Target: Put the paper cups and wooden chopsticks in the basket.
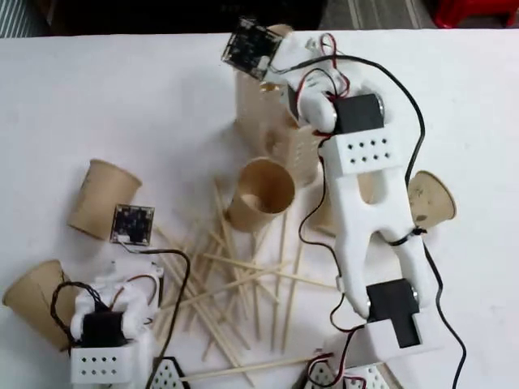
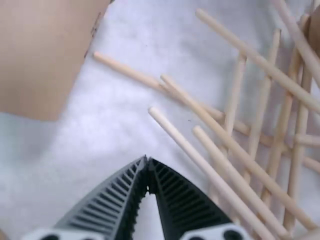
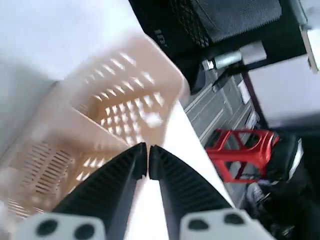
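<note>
Wooden chopsticks [image 1: 235, 275] lie scattered across the middle of the table. Paper cups lie on their sides: one [image 1: 101, 197] at the left, one [image 1: 32, 296] at the front left, one [image 1: 261, 193] at the right. Another stands mouth up in the middle below the basket. The beige slotted basket [image 1: 268, 121] stands at the back centre. My left gripper [image 2: 147, 162] is shut and empty, low over bare table between a cup [image 2: 40, 50] and the chopsticks [image 2: 235, 150]. My right gripper [image 3: 148, 147] is shut and empty above the basket [image 3: 125, 100].
The right arm [image 1: 365, 211] stretches from the front right across the table to the basket, passing over part of a cup. The table's far edge runs just behind the basket. A red stool [image 3: 240, 150] stands on the floor beyond it.
</note>
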`<state>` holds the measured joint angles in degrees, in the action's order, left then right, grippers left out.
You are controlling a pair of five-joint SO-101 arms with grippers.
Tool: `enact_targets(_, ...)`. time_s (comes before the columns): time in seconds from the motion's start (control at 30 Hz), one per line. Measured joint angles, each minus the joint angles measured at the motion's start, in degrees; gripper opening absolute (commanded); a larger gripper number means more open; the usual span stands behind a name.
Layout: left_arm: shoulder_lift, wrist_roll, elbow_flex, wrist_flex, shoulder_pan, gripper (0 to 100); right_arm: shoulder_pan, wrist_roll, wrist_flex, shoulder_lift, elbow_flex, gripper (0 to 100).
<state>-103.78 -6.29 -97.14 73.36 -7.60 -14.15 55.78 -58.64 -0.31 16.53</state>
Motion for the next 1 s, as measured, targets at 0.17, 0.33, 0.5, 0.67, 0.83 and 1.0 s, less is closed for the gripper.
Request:
enact_targets(0.17, 0.0, 0.0, 0.0, 0.0, 0.0, 2, 0.6, -7.6, 0.2, 0.1, 0.0, 20.4)
enact_targets(0.33, 0.0, 0.0, 0.0, 0.0, 0.0, 2, 0.4, -20.0, -0.2, 0.3, 1.7, 21.8)
enact_targets(0.5, 0.0, 0.0, 0.0, 0.0, 0.0, 2, -3.1, -28.3, -3.3, 2.6, 6.9, 21.9)
enact_targets(0.67, 0.0, 0.0, 0.0, 0.0, 0.0, 2, -7.3, -30.2, -3.4, 8.7, 11.3, 21.9)
enact_targets(0.83, 0.0, 0.0, 0.0, 0.0, 0.0, 2, -9.0, -30.3, -3.4, 16.1, 16.0, 21.9)
enact_targets(1.0, 0.0, 0.0, 0.0, 0.0, 0.0, 2, -9.4, -30.3, -3.7, 21.6, 20.3, 21.9)
